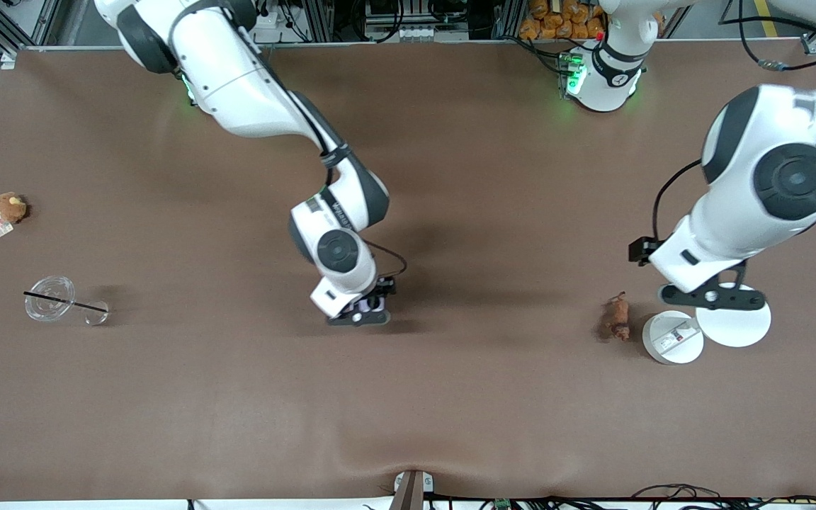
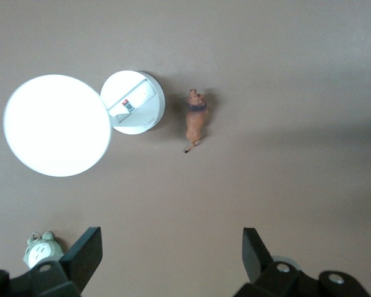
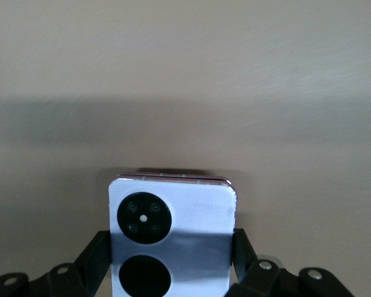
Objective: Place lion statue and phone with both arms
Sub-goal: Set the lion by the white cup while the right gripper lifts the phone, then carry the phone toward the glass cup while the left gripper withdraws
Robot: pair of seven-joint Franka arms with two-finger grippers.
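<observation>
Front view. We logged the brown table [image 1: 450,411] as mostly bare, with wide open room between the two arms and along its near edge. The right gripper [image 1: 362,312] stood low at mid-table, its fingers clamped on the phone [image 1: 367,305], of which only a lavender sliver showed. The left gripper [image 1: 712,297] hung over a white round lid [image 1: 737,327] toward the left arm's end. Just beside it lay a white round box [image 1: 671,338] carrying a small label we could not read. The lion statue [image 1: 618,316], reddish-brown and elongated, lay close beside that box, apart from it. Toward the right arm's end we noted a brown plush toy [image 1: 8,207] with a tag and a clear cup lid [image 1: 49,298] with a black straw.

Left wrist view. We recorded the fingers [image 2: 83,255] spread wide, holding nothing, with the statue [image 2: 195,119], box [image 2: 135,102] and a grey-green plush [image 2: 41,249] below.

Right wrist view. We recorded the lavender phone [image 3: 173,238], two black camera circles facing us, gripped by its side edges, bare table all round.
</observation>
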